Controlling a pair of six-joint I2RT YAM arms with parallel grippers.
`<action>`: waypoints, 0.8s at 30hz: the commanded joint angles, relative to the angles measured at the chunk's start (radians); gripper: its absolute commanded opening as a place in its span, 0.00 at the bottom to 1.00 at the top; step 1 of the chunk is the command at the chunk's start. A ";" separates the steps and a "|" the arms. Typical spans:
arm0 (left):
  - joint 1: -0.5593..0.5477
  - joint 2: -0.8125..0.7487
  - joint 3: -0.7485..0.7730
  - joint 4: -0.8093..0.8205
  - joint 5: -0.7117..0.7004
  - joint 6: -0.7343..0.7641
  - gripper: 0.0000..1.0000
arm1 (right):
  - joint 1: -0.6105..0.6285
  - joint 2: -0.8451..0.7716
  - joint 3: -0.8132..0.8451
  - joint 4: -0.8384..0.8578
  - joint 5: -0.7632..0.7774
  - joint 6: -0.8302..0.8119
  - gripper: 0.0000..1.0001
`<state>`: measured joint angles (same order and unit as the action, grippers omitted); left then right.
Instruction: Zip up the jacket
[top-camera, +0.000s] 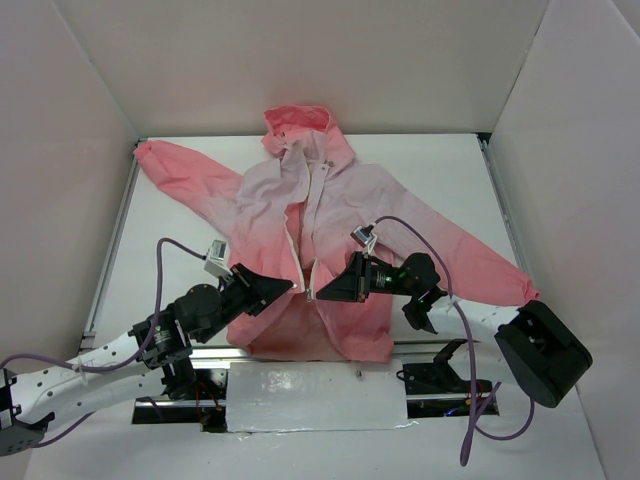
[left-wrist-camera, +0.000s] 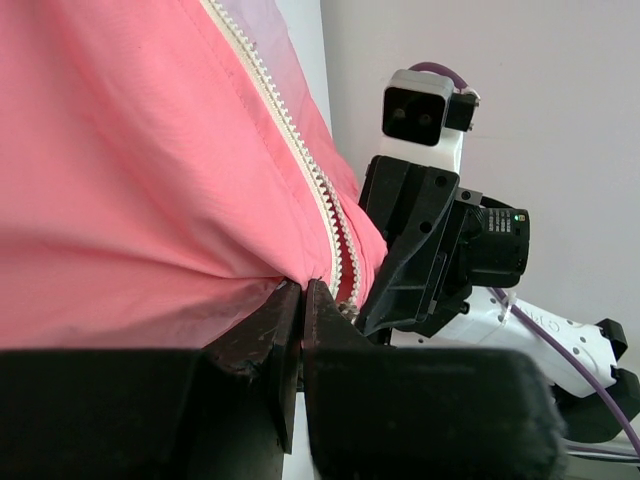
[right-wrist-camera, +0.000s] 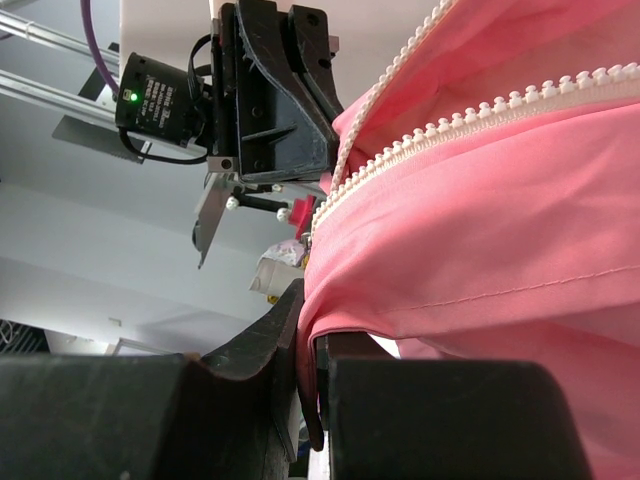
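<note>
The left claw (top-camera: 289, 287) and right claw (top-camera: 322, 292) pinch the thin coral-pink hooded jacket (top-camera: 350, 215) beside its white zipper (top-camera: 295, 242); next, likely mating its ends.

A flat white tabletop (top-camera: 440, 180) sits boxed in on three sides by plain pale panel walls (top-camera: 300, 60). A silvery metal rail (top-camera: 108, 255) edges its left side. The light is soft and even.

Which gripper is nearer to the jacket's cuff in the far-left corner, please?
Left. The left gripper pinches the jacket on that cuff's side of the zipper; the right gripper pinches it across the zipper, farther away.
</note>
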<state>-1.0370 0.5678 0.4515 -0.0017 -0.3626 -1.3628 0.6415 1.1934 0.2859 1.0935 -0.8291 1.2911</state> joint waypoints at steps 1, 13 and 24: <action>0.002 0.003 0.052 0.037 -0.032 0.025 0.00 | -0.003 -0.031 0.016 0.025 -0.019 -0.024 0.00; 0.002 0.018 0.042 0.071 -0.018 0.014 0.00 | -0.005 -0.031 0.021 -0.004 -0.022 -0.039 0.00; 0.000 0.007 0.033 0.065 -0.018 0.002 0.00 | -0.005 0.002 0.018 0.049 -0.027 -0.016 0.00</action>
<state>-1.0370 0.5854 0.4564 0.0074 -0.3717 -1.3621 0.6415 1.1908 0.2859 1.0710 -0.8360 1.2781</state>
